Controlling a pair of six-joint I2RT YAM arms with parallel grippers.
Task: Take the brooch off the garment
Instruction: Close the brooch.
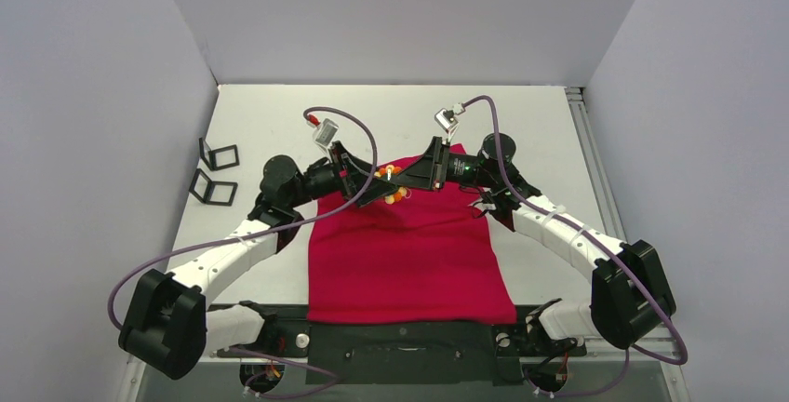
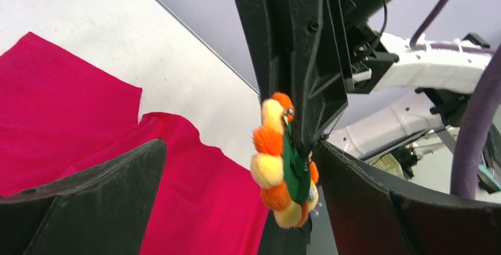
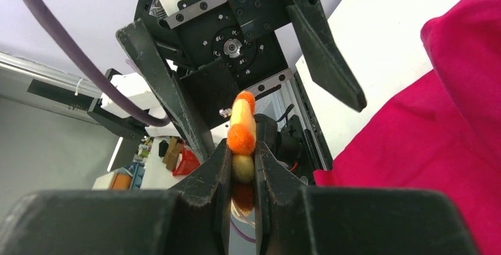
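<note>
While apart from the garment [image 3: 449, 149], brooch [image 3: 242, 128] between the tight right jaws.

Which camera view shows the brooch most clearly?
The left wrist view: the brooch appears large, side-on, with orange and yellow pompoms and green backing. The right wrist view shows only its edge, pinched in the right gripper. The top external view shows it as a tiny orange spot.
</note>
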